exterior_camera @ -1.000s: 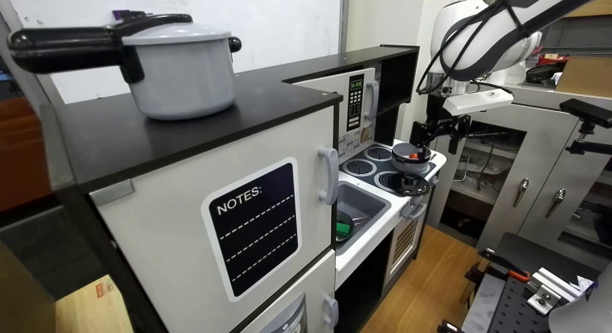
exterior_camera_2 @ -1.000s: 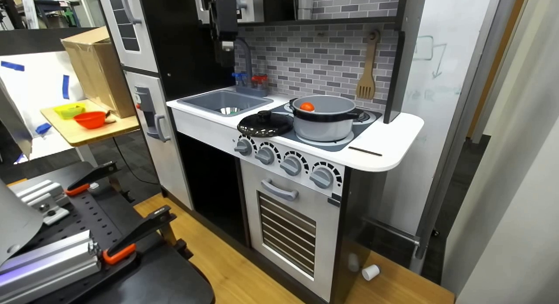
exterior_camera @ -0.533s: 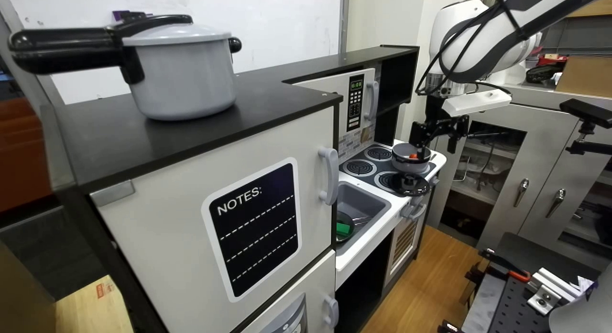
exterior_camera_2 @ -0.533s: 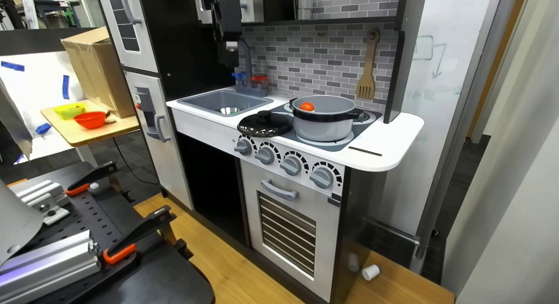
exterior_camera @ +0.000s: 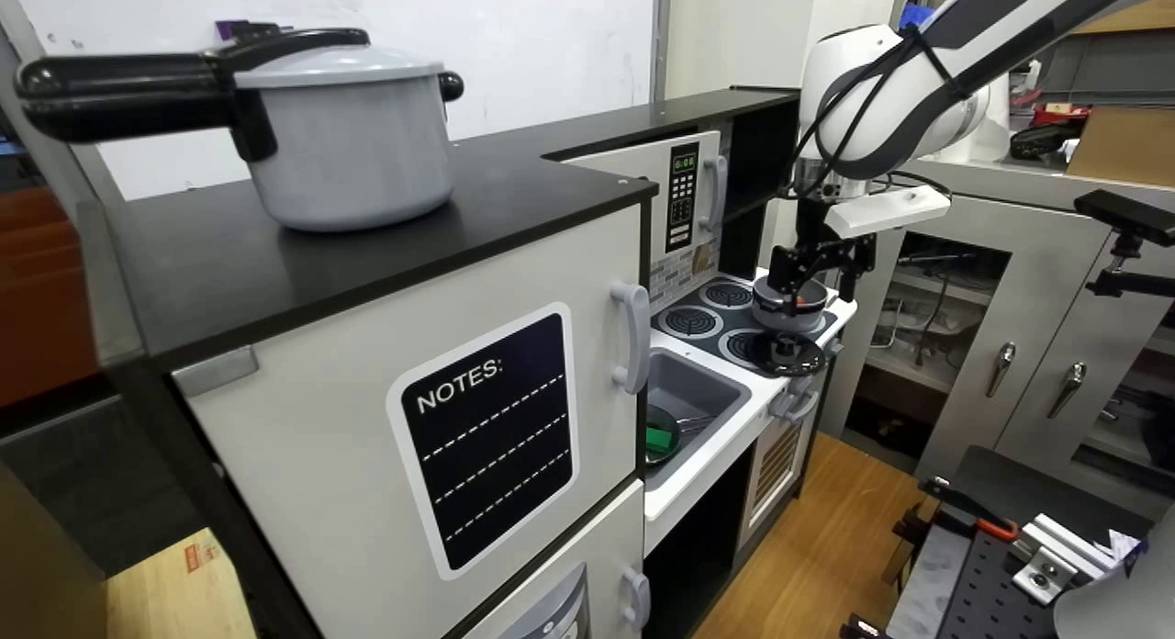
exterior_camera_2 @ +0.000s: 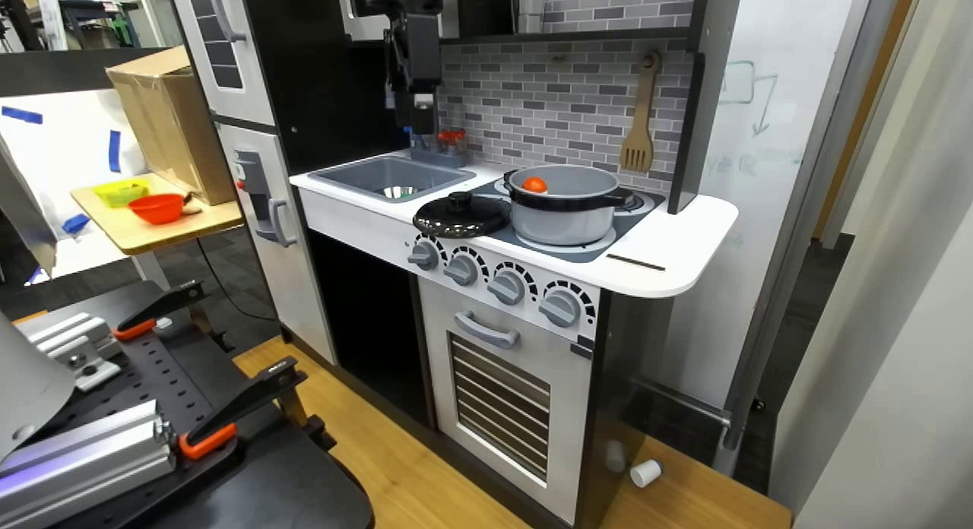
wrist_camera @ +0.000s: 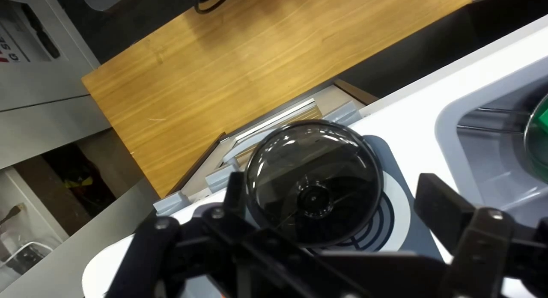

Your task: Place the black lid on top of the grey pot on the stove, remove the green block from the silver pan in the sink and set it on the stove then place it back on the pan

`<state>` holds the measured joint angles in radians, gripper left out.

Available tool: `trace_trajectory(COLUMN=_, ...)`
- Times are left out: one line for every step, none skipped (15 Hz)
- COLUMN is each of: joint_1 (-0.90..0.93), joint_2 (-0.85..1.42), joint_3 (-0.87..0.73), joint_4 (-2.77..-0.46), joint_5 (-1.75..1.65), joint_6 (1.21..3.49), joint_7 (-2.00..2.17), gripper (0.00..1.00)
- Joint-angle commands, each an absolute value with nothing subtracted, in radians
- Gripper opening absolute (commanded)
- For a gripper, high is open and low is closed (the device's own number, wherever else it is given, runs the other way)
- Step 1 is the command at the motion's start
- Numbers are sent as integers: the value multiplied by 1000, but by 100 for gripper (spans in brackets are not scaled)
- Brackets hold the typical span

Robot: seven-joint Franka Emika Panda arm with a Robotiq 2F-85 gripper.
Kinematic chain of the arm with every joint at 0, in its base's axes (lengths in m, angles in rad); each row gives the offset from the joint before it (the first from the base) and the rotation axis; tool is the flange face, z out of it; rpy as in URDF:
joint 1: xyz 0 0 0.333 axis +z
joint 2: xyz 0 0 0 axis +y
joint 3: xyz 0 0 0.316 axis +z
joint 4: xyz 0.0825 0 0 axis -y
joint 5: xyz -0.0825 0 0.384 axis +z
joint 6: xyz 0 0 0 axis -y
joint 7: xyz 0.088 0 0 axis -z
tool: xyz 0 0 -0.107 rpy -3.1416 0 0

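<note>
A brick-patterned wall [exterior_camera_2: 578, 103] backs the white toy kitchen [exterior_camera_2: 568, 422]. On the stove [exterior_camera: 734, 316], the black lid [exterior_camera_2: 461, 219] lies at the front edge, just beside the grey pot [exterior_camera_2: 562, 223], which holds a round orange thing [exterior_camera_2: 534, 185]. The green block [exterior_camera: 658, 439] lies in the pan [exterior_camera: 663, 416] in the sink [exterior_camera: 693, 377]. The gripper [wrist_camera: 335, 197] hangs higher up, fingers [wrist_camera: 441, 208] spread wide.

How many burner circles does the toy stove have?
4: the back burner nearer the sink, the other back burner, a front burner partly covered by the black lid, and another front burner mostly hidden under the grey pot.
</note>
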<state>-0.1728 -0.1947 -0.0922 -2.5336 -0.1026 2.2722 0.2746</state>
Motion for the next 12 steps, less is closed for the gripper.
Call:
trace_trajectory(joint_1=-171, joint_2=-195, joint_3=-94, joint_4=-2531, joint_5=-103, joint_6=2271, joint_7=275, gripper=100)
trace_trajectory(joint_1=-171, joint_2=-195, joint_3=-94, joint_4=-2531, joint_5=-103, joint_6=2271, joint_7=275, gripper=100)
trace_trajectory(joint_1=-171, joint_2=-195, joint_3=-94, joint_4=-2531, joint_5=-103, joint_6=2271, joint_7=275, gripper=100)
trace_trajectory(joint_1=-171, joint_2=-195, joint_3=-94, joint_4=-2531, joint_5=-103, joint_6=2271, joint_7=275, gripper=100)
trace_trajectory(joint_1=-171, joint_2=-195, joint_3=-94, joint_4=-2531, joint_5=-103, joint_6=2271, joint_7=275, gripper=100)
trace_trajectory(joint_1=-169, joint_2=-206, joint_3=-93, joint_4=-2539, joint_5=-102, joint_6=2280, joint_7=278, gripper=100)
trace_trajectory(joint_1=-166, joint_2=-211, joint_3=-92, joint_4=-2543, joint_5=-97, joint_6=2287, joint_7=274, gripper=100)
trace_trajectory(joint_1=-166, joint_2=-208, joint_3=-90, joint_4=-2543, joint_5=-102, joint_6=2291, joint_7=275, gripper=100)
trace_trajectory(joint_1=-164, joint_2=-194, joint_3=-87, joint_4=-2539, joint_5=-111, joint_6=2296, joint_7=276, gripper=100)
trace_trajectory(joint_1=-163, joint_2=-171, joint_3=-85, joint_4=-2529, joint_5=-119, joint_6=2303, joint_7=279, gripper=100)
trace_trajectory(joint_1=-163, joint_2=-151, joint_3=-84, joint_4=-2520, joint_5=-127, joint_6=2309, joint_7=279, gripper=100)
trace_trajectory(joint_1=-164, joint_2=-117, joint_3=-86, joint_4=-2504, joint_5=-132, joint_6=2316, joint_7=276, gripper=100)
